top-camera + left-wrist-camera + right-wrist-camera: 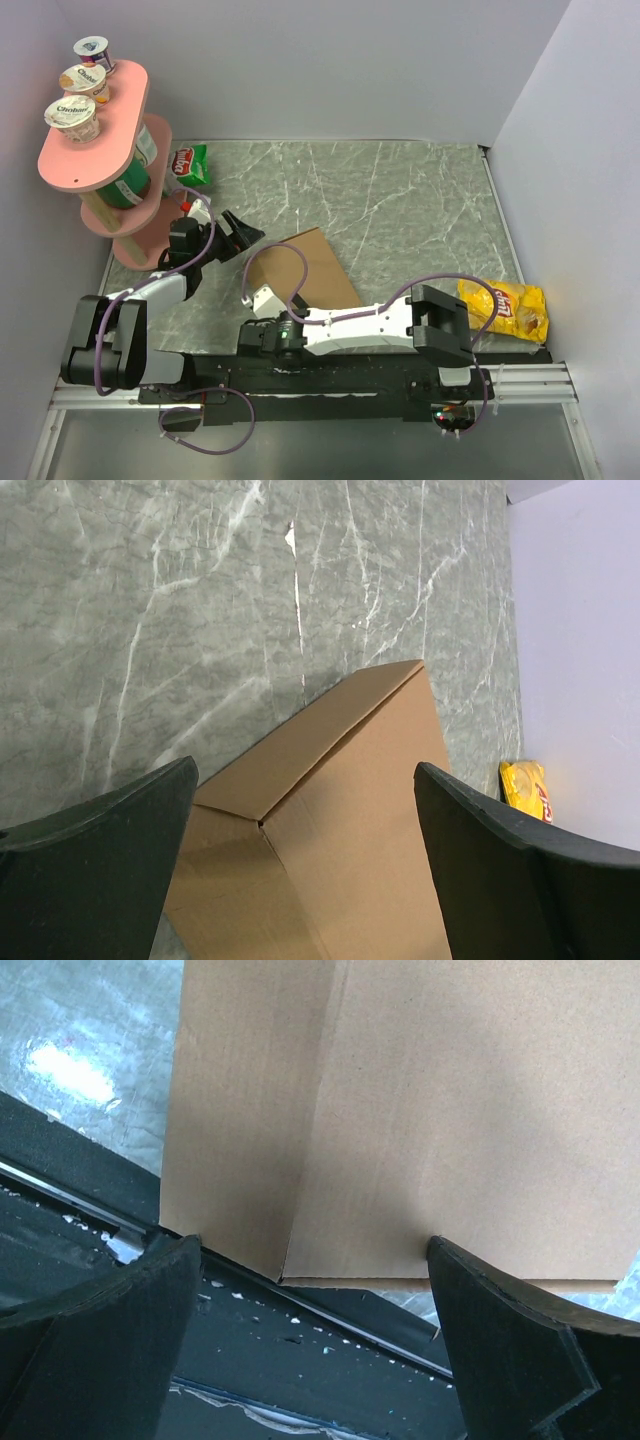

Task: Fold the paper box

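The paper box [312, 268] lies on the near middle of the grey marble-look table [420, 200], just in front of the 2 arm bases. It is plain brown corrugated cardboard. Most of it lies flat, while a panel along its left side stands up from a crease, showing as a darker face from above.

The left gripper [305, 770] is released, its 2 black fingers [100, 870] spread wide with nothing between them. It sits at the box's left far corner. In the left wrist view the creased cardboard fills the gap beyond the fingertips, and no contact shows.

The right arm reaches leftward across the front of the table to the box's near edge. The right gripper [313, 1242] is also released, jaws as wide as they go and grasping nothing. Its wrist view shows the box's near edge lying across the space between the fingertips, above the black base rail [90, 1210]. I cannot tell whether the fingertips touch the cardboard.

A yellow chip bag [505, 310] lies at the right edge of the table. A pink 3-tier stand [95, 150] at the far left carries 3 yogurt cups [72, 118] on its top tier, and a green snack bag [189, 163] lies just beside it
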Controlling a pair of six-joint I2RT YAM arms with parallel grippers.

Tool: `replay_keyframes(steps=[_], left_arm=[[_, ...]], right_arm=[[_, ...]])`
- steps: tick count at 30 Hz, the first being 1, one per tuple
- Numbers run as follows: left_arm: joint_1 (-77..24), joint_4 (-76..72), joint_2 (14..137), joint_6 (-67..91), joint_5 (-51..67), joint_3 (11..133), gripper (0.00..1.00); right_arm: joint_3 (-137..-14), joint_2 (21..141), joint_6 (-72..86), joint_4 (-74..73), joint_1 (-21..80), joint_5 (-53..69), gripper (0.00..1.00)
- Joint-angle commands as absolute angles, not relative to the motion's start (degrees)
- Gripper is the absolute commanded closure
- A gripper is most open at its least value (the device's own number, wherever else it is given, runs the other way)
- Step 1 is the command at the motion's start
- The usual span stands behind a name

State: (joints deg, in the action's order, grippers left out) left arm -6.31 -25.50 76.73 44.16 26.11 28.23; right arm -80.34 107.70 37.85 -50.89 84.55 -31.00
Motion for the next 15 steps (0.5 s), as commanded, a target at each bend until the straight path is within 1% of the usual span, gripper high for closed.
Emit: replay_keyframes(steps=[1,12,15], left_arm=[[-6.5,-27.9,77.2,43.3,27.4,29.4,0.04],[-6.5,-27.9,76.3,43.2,27.5,29.0,0.04],[-6.5,-27.8,75.9,43.1,27.5,28.8,0.04]], right_arm=[[-79.7,106.7,39.0,-49.4,82.9,-29.3,0.0],[-78.7,108.3,40.4,-50.3,80.9,-27.7,0.01],[-78.2,108.7,40.8,-51.1,80.5,-27.5,0.04]])
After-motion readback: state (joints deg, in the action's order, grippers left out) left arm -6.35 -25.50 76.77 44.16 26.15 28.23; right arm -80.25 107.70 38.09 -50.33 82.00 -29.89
